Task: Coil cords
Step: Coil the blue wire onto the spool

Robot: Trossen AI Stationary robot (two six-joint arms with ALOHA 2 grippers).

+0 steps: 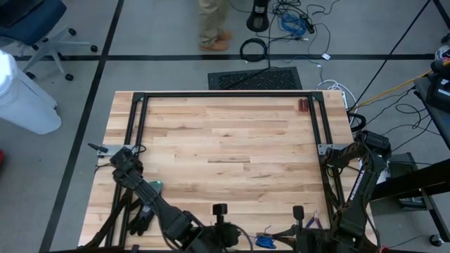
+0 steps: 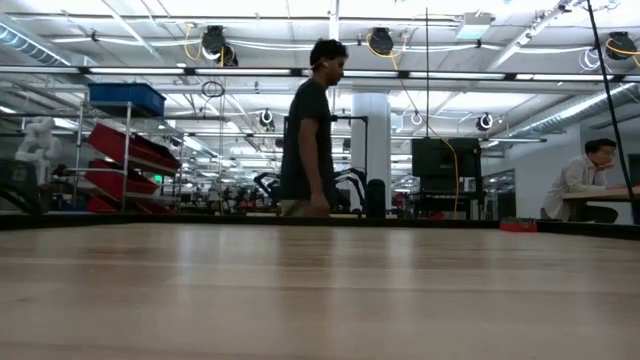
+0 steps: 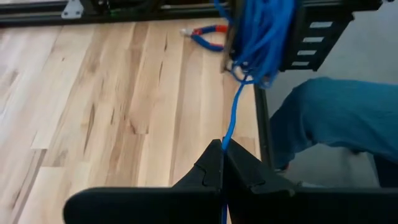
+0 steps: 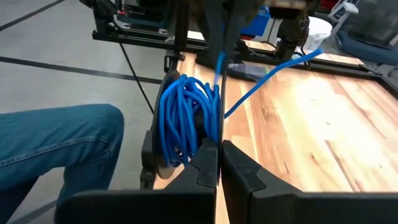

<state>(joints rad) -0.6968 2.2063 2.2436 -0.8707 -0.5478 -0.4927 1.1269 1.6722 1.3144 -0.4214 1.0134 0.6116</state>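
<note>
From above, the blue cords (image 1: 266, 242) sit at the near tabletop (image 1: 225, 147) edge between both arms. Left gripper (image 3: 222, 163) jaws pinch the cords' tail; right gripper (image 4: 217, 155) jaws pinch the coiled bundle.

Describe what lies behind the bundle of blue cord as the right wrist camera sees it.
Behind the thin blue cord bundle, dark arm parts and the pale wooden table show, with a tail running out to the other arm. Denim-clad legs sit beside it. What the coils cover is hidden.
</note>
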